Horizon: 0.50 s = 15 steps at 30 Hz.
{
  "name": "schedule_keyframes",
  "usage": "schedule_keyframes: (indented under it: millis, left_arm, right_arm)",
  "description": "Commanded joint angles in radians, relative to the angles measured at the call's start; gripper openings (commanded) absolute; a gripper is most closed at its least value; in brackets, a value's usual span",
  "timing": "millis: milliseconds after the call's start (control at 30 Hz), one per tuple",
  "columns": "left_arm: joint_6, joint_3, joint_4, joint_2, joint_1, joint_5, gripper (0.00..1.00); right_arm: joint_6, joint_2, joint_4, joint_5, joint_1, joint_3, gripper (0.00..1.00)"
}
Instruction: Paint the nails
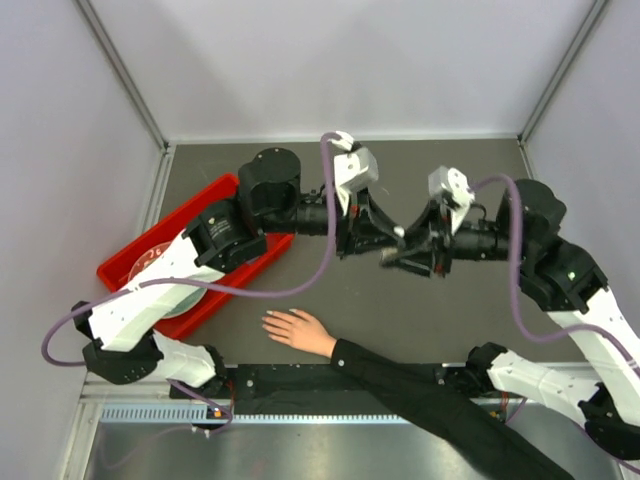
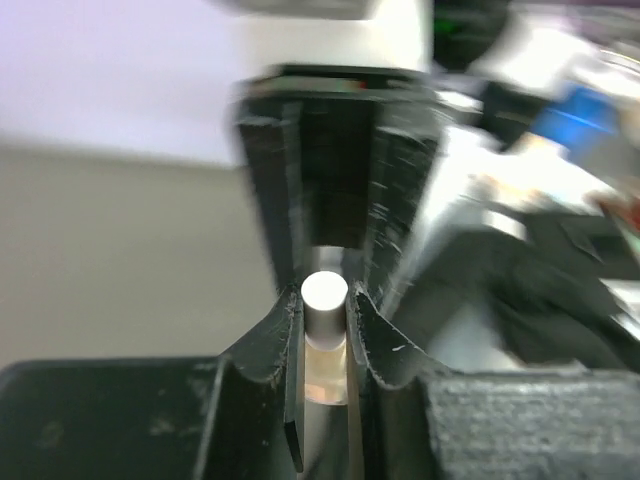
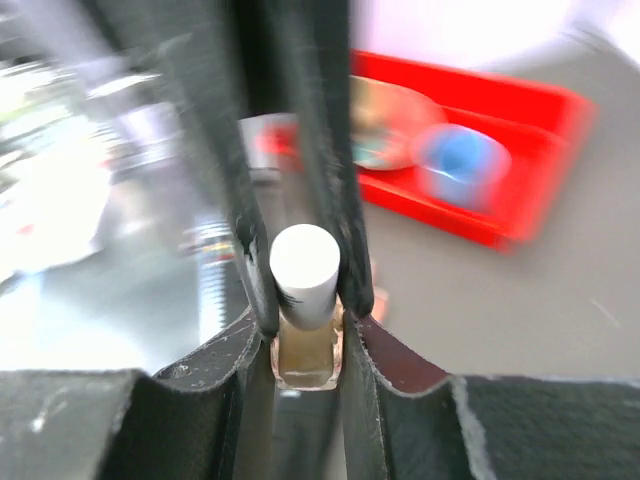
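Nails (image 1: 270, 322) on flesh-toned spread-fingered hand (image 1: 300, 331), flat on table, fingers pointing left, lying below-left of both pincers; right gripper (image 3: 305, 300) clenched on small pale-capped polish bottle (image 3: 305, 262), left gripper (image 2: 325, 300) closed on its far end, mid-air; left arm probably nearer

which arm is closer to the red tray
Left. The left arm crosses above the right side of the red tray; the right arm is on the other side of the table, well apart from it.
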Motion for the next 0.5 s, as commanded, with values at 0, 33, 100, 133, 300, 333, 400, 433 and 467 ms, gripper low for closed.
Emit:
schedule_keyframes:
  millis: [0, 33, 100, 133, 300, 333, 400, 433, 467]
  left_arm:
    - [0.123, 0.079, -0.006, 0.043, -0.033, 0.725, 0.0]
    - [0.207, 0.141, -0.081, 0.08, -0.033, 0.765, 0.0]
    - [0.281, 0.309, -0.305, 0.187, -0.033, 0.816, 0.0]
    - [0.337, 0.341, -0.348, 0.209, -0.033, 0.821, 0.0]
    - [0.376, 0.339, -0.419, 0.214, -0.019, 0.656, 0.0]
    - [0.331, 0.326, -0.395, 0.202, -0.016, 0.602, 0.04]
    - [0.272, 0.252, -0.285, 0.138, -0.007, 0.473, 0.28]
    - [0.236, 0.226, -0.255, 0.112, -0.004, 0.333, 0.36]
    - [0.214, 0.199, -0.216, 0.084, 0.002, 0.254, 0.45]
  right_arm:
    - [0.066, -0.028, 0.349, -0.44, 0.007, -0.042, 0.0]
    - [0.107, -0.009, 0.363, -0.501, 0.004, -0.034, 0.0]
    - [0.147, 0.016, 0.391, -0.548, 0.007, -0.011, 0.0]
    - [0.196, 0.024, 0.441, -0.559, 0.007, 0.0, 0.0]
    - [0.158, 0.03, 0.374, -0.519, 0.007, 0.024, 0.0]
    - [0.14, 0.031, 0.353, -0.495, 0.007, 0.033, 0.0]
    - [0.121, 0.036, 0.307, -0.453, 0.007, 0.032, 0.0]
    - [0.105, 0.036, 0.296, -0.424, 0.007, 0.024, 0.0]
    - [0.095, 0.033, 0.267, -0.407, 0.007, 0.021, 0.0]
